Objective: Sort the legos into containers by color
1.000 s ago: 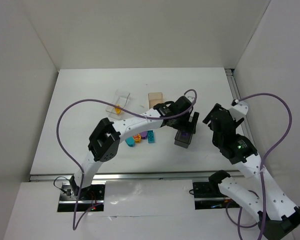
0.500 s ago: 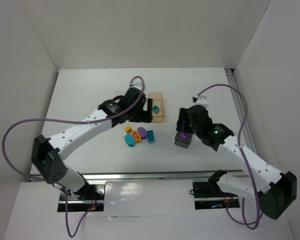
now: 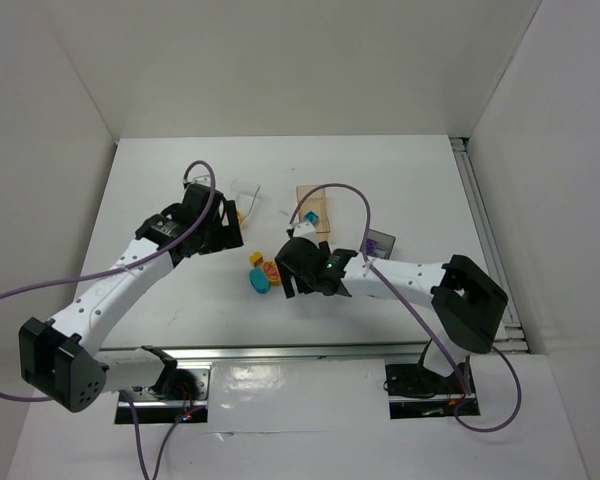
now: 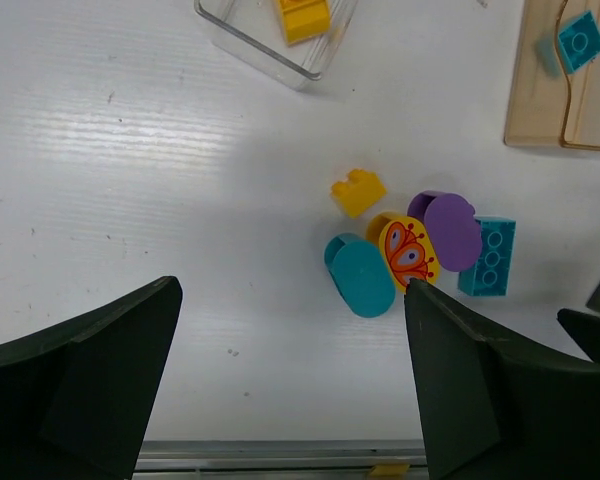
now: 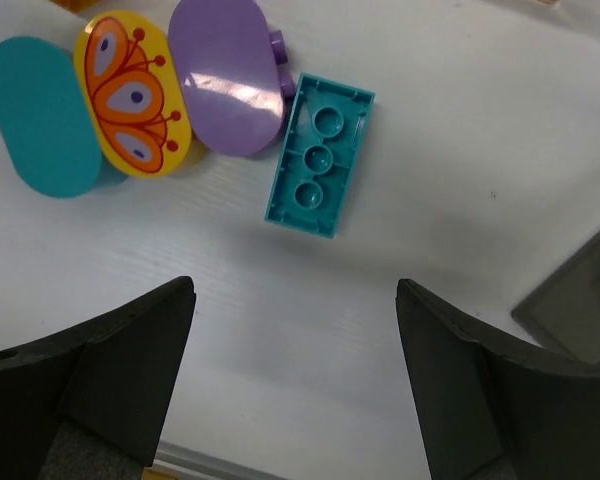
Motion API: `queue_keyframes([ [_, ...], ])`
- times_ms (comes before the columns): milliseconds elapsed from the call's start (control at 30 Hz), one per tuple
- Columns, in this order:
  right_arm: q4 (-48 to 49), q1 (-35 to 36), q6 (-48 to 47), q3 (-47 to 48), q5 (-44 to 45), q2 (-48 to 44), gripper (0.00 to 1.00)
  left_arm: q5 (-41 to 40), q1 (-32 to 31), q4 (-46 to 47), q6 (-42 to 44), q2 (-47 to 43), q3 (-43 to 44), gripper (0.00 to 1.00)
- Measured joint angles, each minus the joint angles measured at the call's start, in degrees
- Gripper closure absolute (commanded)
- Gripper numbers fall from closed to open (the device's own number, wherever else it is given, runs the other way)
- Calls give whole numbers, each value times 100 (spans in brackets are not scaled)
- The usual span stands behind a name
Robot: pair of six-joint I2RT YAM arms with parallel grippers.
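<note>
R gripper (image 5: 295, 375) wide open, empty, right over teal brick (image 5: 318, 155). L gripper (image 4: 290, 395) also open, empty, left of brick. Purple oval (image 5: 227, 88) just beside brick.

Table (image 3: 170, 190): white, flat top. Lying on it:
- Loose cluster near the middle: yellow oval piece (image 4: 410, 252) with an orange butterfly print; teal oval piece (image 4: 360, 276) touching it at 8 o'clock; small yellow brick (image 4: 358, 192) at 11 o'clock; purple oval piece (image 4: 450, 228) touching it at 2 o'clock; teal brick (image 4: 488, 256) at 3 o'clock, just beside the purple one.
- Clear tray (image 4: 265, 45), 11 o'clock of the cluster.
- Tan box (image 4: 540, 90), 1 o'clock.
- Dark grey box (image 3: 382, 244), 3 o'clock.
</note>
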Motion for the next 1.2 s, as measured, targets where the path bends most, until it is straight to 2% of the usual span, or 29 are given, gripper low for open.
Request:
queue_keyframes([
  [267,662,-678,-175,-22,-597,343,19,275,20,-26,7,-26,-247,1],
  [433,815,-686,-258,-22,-752,802,35,304,-4,-24,-13,-101,-247,2],
  [467,828,-686,-267,-22,-765,872,43,304,-4,-24,-20,-164,-247,2],
  [567,833,-682,-302,-20,-761,953,59,273,-9,-24,-20,-391,-247,4],
  [600,824,-682,-275,-13,-691,953,68,243,-9,-26,-20,-461,-247,4],
  [667,787,-678,-249,13,-566,927,74,175,-9,-31,-42,-577,-247,4],
  [900,544,-774,-275,31,-168,-179,76,105,-7,-33,-120,-817,-260,4],
  [1000,535,-1108,-376,249,-160,-514,76,142,-7,15,-125,-778,-350,4],
  [1200,610,-2015,-726,1003,-321,44,73,310,-17,70,-149,-560,-662,4],
])
